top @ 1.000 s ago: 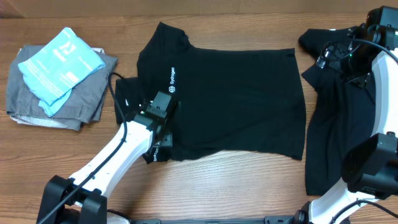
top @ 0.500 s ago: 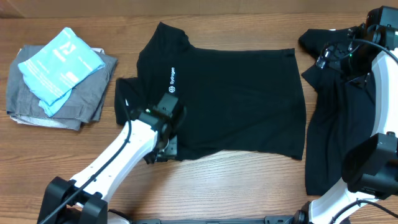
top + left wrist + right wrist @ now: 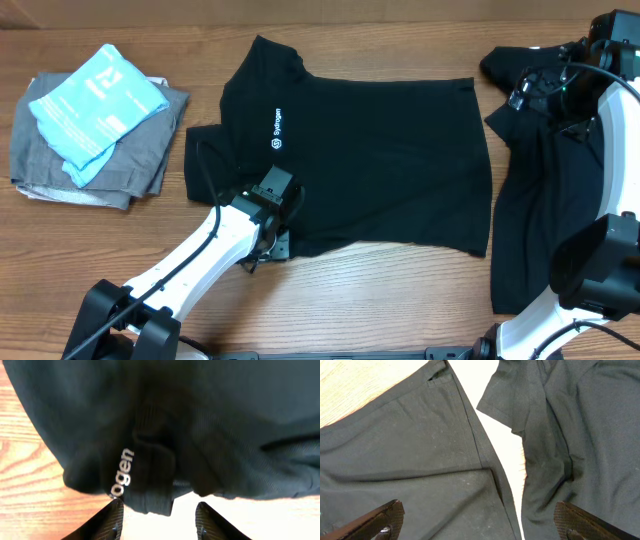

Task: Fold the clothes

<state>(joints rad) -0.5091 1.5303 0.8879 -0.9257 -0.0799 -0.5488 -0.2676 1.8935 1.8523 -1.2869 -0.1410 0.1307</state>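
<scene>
Shirt: the black short-sleeved polo shirt of soft knit [image 3: 380, 160] lies spread flat and sideways in the middle of the pale wooden table [image 3: 380, 300]. Its collar end points left, its hem points right, and the small white chest logo [image 3: 278, 125] faces up.
Second piece: a crumpled black fabric garment [image 3: 530, 210] sits at the right edge, just beside the shirt's hem, not yet laid out.
Left gripper: the left gripper [image 3: 160, 517] is down at the near sleeve [image 3: 145, 485], which is bunched and turned over so its white lettering [image 3: 122, 472] shows. The fingers stand partway apart. The cuff edge reaches in between the tips with a bright gap beside one finger, so I'd say nothing is clamped.
Right gripper: the right gripper [image 3: 481, 522] hangs over the crumpled garment with its fingers spread wide, holding nothing.
Step in hand: it looks to me like folding the near sleeve in over the body.
Doing it well: take both layers of the cuff well inside the tips before lifting. Raise it only enough to clear the cloth, carry it straight toward the midline, and lay it flat. A shallow bite would likely slip and leave a lump.
Watch for: the whole shirt dragging along; the free arm could pin the body.
Off to the side: a folded grey fabric garment [image 3: 140, 170] with a light blue plastic packet [image 3: 95, 110] on top sits far left, well apart, and is best left alone.
</scene>
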